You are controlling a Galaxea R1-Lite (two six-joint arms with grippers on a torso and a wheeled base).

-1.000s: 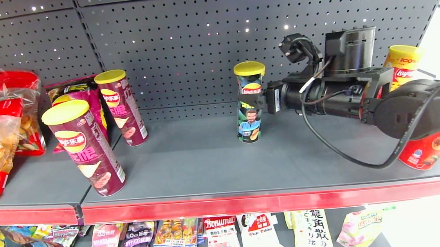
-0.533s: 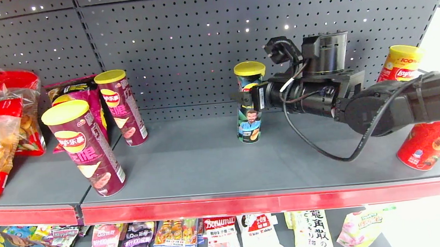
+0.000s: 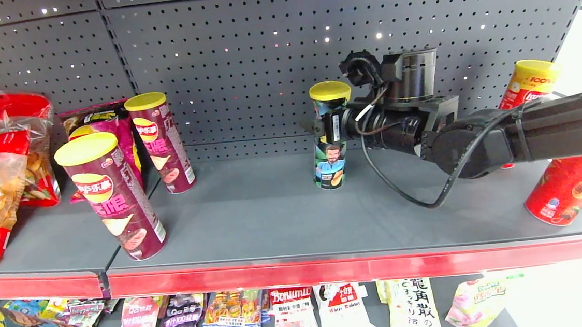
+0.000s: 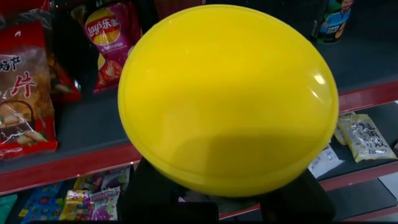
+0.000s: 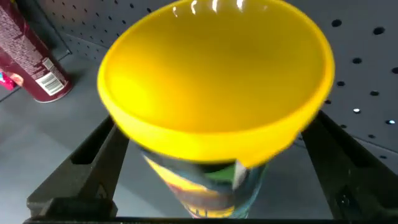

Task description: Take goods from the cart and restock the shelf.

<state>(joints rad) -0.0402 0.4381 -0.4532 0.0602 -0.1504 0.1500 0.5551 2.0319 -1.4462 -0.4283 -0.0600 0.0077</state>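
Leftward along the shelf (image 3: 275, 222) the right gripper (image 3: 325, 127) had slid since 1 s earlier, reaching the can (image 3: 329, 166), upright mid-shelf. Its jaws stood open, straddling the can below the lid (image 3: 329, 91). Probably light, stiff, slick; best gripped mid-body.

Bright, even light — white glare right of the right gripper (image 3: 325, 128); pinpoints pierce the back panel (image 3: 241, 58) above it; the can (image 4: 227, 99) at the left wrist partly shaded.
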